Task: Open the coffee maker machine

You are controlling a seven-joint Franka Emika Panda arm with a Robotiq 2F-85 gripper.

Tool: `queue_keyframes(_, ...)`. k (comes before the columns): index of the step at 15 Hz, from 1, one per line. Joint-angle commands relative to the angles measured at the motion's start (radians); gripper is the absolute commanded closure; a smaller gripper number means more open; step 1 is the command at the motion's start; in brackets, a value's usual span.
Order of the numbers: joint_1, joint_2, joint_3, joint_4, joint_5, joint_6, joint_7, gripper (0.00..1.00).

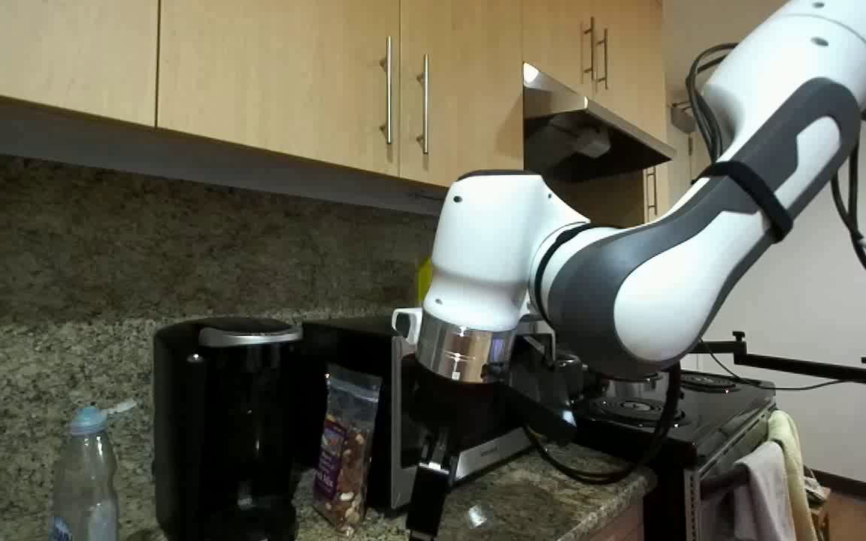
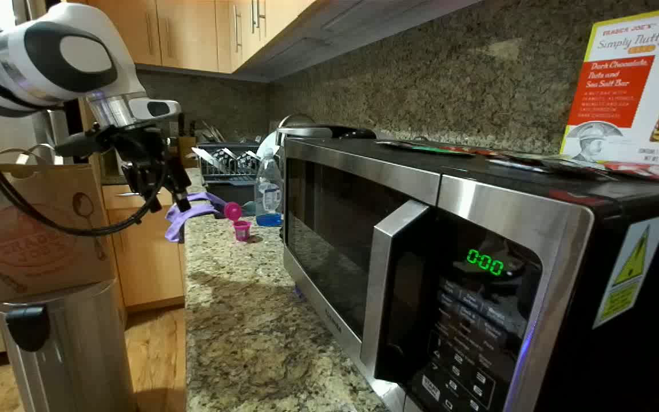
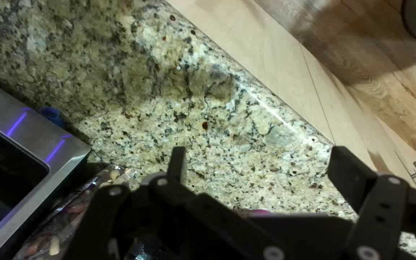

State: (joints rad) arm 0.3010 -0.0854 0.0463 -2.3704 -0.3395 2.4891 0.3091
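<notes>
The coffee maker machine is tall, boxy and glossy black. It stands on the counter against the stone backsplash, left of the microwave in an exterior view. Its rounded lid with a silver handle looks closed. In an exterior view only its top shows above the microwave; the rest is hidden. It is not identifiable in the wrist view. My gripper is open and empty, pointing down over the counter's front edge. In both exterior views the gripper is apart from the coffee maker, in front of the microwave side.
The stainless microwave stands beside the coffee maker, with a nut bag between them. A bottle stands left of the coffee maker. A pink pod cup sits on the counter. Wooden cabinets hang above. A paper bag tops a bin.
</notes>
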Motion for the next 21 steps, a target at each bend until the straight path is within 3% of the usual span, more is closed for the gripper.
queue_keyframes(1,-0.057,-0.001,0.057,0.0,0.009,0.0,-0.007,0.0)
queue_keyframes(14,-0.057,-0.001,0.057,0.0,0.009,0.0,-0.007,0.0)
queue_keyframes(19,-0.092,0.068,0.112,0.2,-0.206,-0.096,-0.055,0.0)
queue_keyframes(21,-0.091,0.079,0.128,0.286,-0.324,-0.175,-0.014,0.0)
